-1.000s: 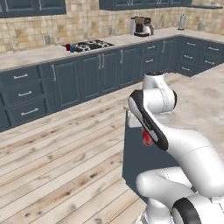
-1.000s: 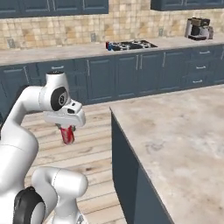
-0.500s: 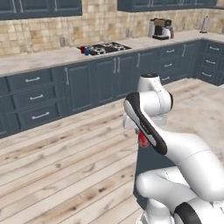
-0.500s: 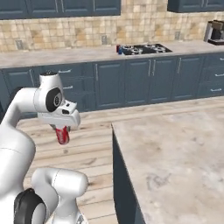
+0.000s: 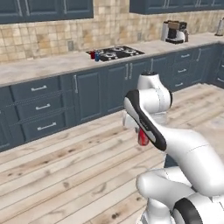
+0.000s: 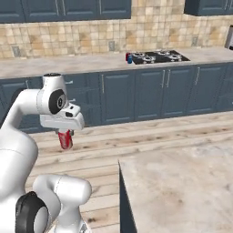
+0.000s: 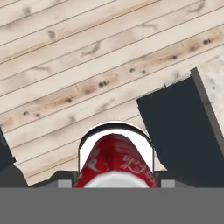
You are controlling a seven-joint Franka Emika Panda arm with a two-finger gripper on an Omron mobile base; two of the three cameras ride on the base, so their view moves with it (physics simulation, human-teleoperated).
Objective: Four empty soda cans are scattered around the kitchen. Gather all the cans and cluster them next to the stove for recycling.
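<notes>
Carrying a red can (image 6: 66, 139), the gripper (image 6: 66, 136) has its fingers pinched on the can's sides; the can hangs upright, long axis vertical, low beside the arm over the wooden floor (image 7: 87, 65). The stove (image 6: 161, 56) sits on the far counter (image 6: 68, 66), ahead and to the right in the right base view. Two cans (one red (image 6: 128, 58), one blue (image 6: 130, 59)) stand touching or nearly so just beside the stove's left edge. Judgement: the held can belongs beside that pair, well apart from it now, so the base must close on the counter first.
</notes>
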